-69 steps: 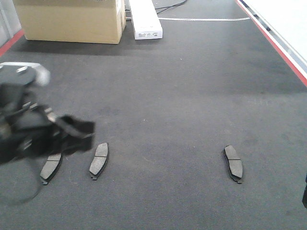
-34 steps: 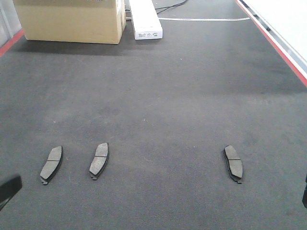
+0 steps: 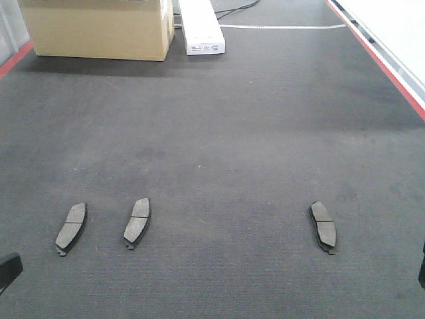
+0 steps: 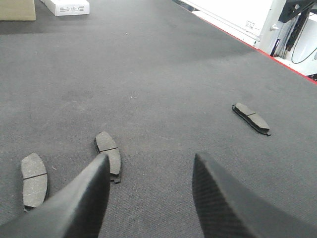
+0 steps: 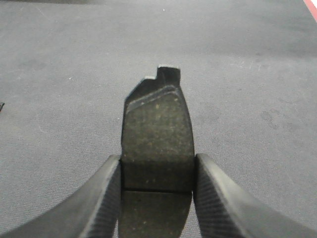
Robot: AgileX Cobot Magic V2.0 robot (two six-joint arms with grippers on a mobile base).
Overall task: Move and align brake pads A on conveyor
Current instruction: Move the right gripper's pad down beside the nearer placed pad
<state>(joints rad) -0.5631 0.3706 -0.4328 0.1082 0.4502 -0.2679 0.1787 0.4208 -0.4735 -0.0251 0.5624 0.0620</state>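
Note:
Three brake pads lie flat on the dark conveyor [image 3: 232, 133] in a near row: a left brake pad [image 3: 71, 228] [image 4: 34, 178], a second brake pad [image 3: 137, 220] [image 4: 109, 153] beside it, and a right brake pad [image 3: 323, 226] [image 4: 251, 118] farther off. My left gripper [image 4: 151, 161] hovers open and holds nothing, just near of the two left pads; only a dark corner of it [image 3: 6, 271] shows in the front view. My right gripper [image 5: 157, 163] is shut on a fourth brake pad [image 5: 157, 124], held lengthwise above the belt, its notched end pointing away.
A cardboard box [image 3: 99, 26] and a long white box [image 3: 202, 30] stand at the far end of the belt. Red stripes [image 3: 378, 60] run along the belt's edges. White equipment [image 4: 237, 17] stands beyond the right edge.
My left arm has drawn back from over the left pad toward the bottom-left corner, almost out of the front view. The left pad stays on the belt.

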